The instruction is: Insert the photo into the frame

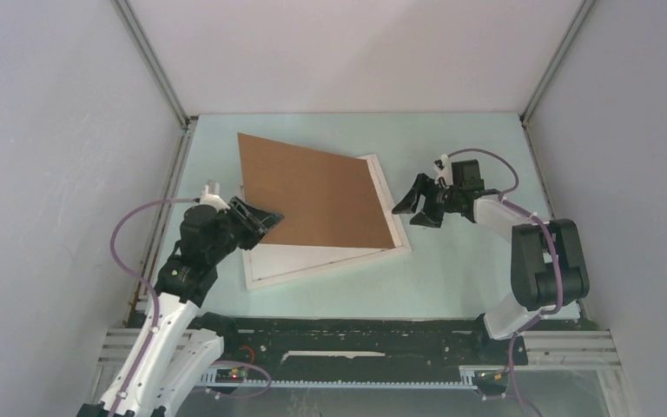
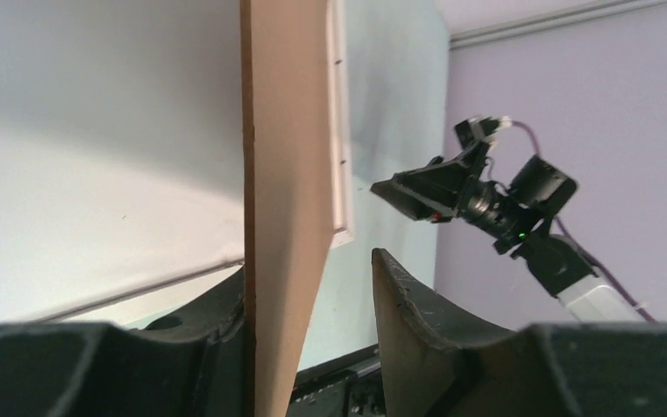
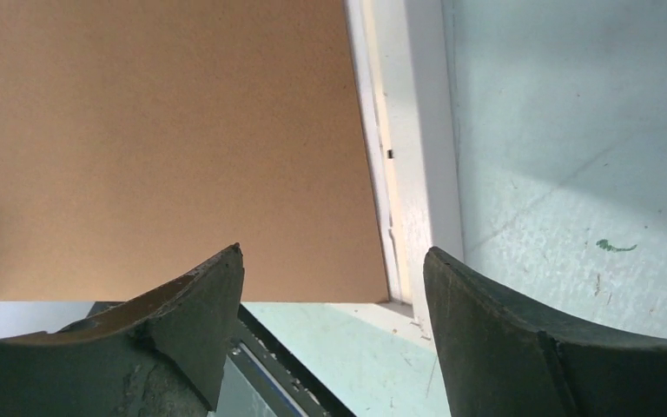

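Note:
A plain brown backing board [image 1: 313,195] lies tilted over the thin white frame [image 1: 330,266], with its left side raised. My left gripper [image 1: 260,221] is at the board's near-left corner. In the left wrist view the board [image 2: 282,174] stands between the jaws of the gripper [image 2: 308,265]. It touches one finger [image 2: 217,330], and a clear gap separates it from the other. My right gripper [image 1: 408,207] hovers open just right of the frame's right rim [image 3: 421,130], holding nothing. The photo is hidden; only a white surface shows inside the frame under the board.
The pale green table [image 1: 452,278] is walled in by grey panels at the left, right and back. A black rail [image 1: 339,334] runs along the near edge between the two arm bases.

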